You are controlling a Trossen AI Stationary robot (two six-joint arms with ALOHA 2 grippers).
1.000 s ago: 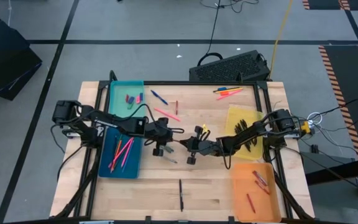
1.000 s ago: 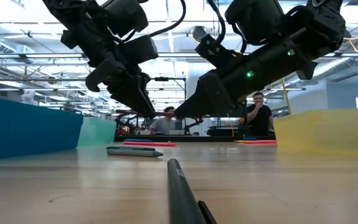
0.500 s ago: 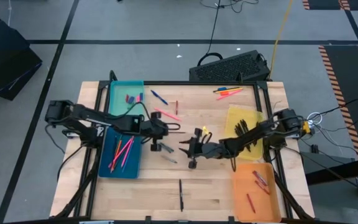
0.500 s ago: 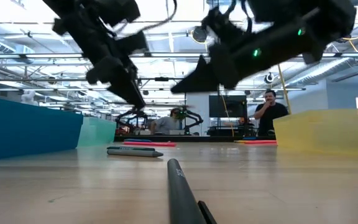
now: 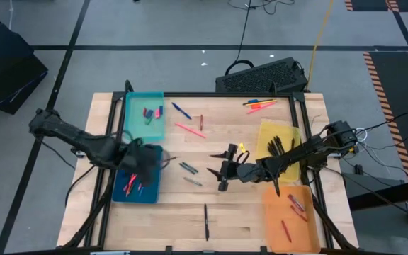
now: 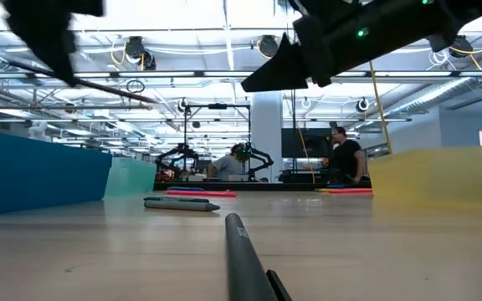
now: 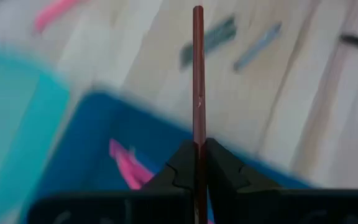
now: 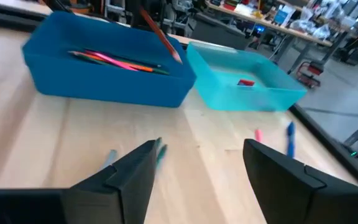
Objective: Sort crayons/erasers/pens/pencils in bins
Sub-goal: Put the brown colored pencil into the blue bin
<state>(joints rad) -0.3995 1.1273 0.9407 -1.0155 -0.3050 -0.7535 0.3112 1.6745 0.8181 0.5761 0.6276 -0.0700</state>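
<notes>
pencil (image 7: 197, 68) thin, brown | left hand (image 7: 197, 163) clamped | above dark blue bin (image 7: 98, 134)

No text, label, brand or number can be read in any view; distant room signs, if any, are too blurred.

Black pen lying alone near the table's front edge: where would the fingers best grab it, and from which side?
Probably at mid-shaft, coming straight down from above. The slim black pen lies flat on the wooden table, lengthwise front to back, with nothing beside it. A grip closing across its width, from its left and right sides, should hold it level.
</notes>
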